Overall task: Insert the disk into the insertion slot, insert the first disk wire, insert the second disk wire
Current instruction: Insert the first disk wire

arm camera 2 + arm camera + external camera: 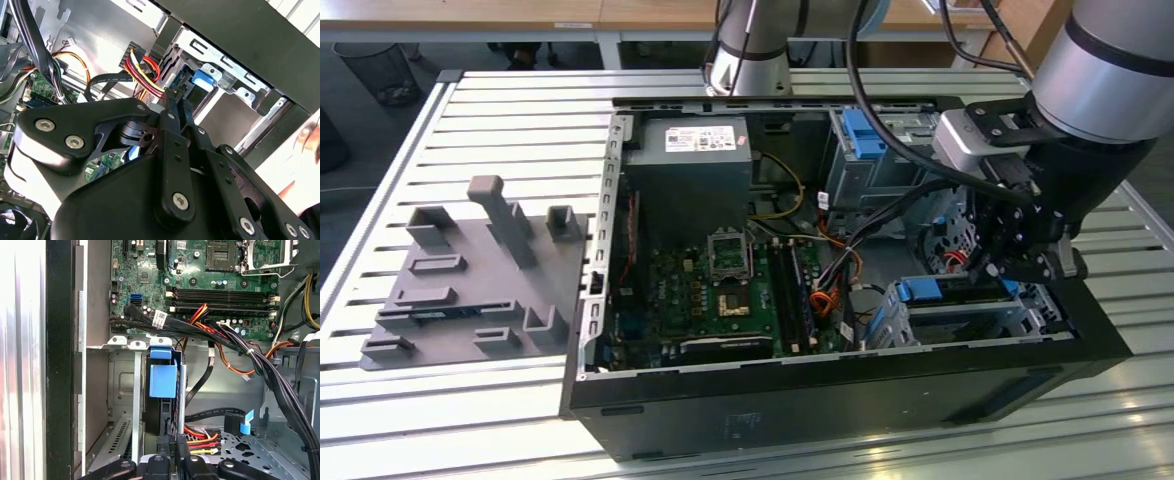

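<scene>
Disk: I see the disk (958,292) sitting in the insertion slot (981,328), in the case's near corner at the exterior view's right. Its bright blue frame shows on top, and the cage hides most of the body.
Disk, close up: in the first wrist view the disk (163,382) faces me edge-on, with the blue tab outermost and a dark edge below it. It sits beside the slot's grey sheet-metal wall (122,390). In the second wrist view the blue frame (204,80) shows just past the fingertips.
Fixture: a grey moulded fixture (467,275) lies on the slatted table (520,100), near the table's edge at the exterior view's left and well apart from the case.
Case: the black computer case (854,400) lies open on its side.
Power supply: a grey box (687,170) sits in a far corner of the case.
Motherboard: the green board (720,290) covers the case floor beside the slot.
Tall bay: a grey bay with a blue tab (867,150) stands at the case's far edge.
In the way: a black cable bundle (240,347) crosses above the slot. A black cable with a light blue tab (240,422) lies near the disk.
Gripper: the gripper (1003,278) hangs inside the case over the slot. In both wrist views (171,452) (172,100) its fingers are drawn together on the plug end of the disk wire (146,75), a red, yellow and black bundle. The plug is at the disk's edge, but I cannot tell whether it is seated.
</scene>
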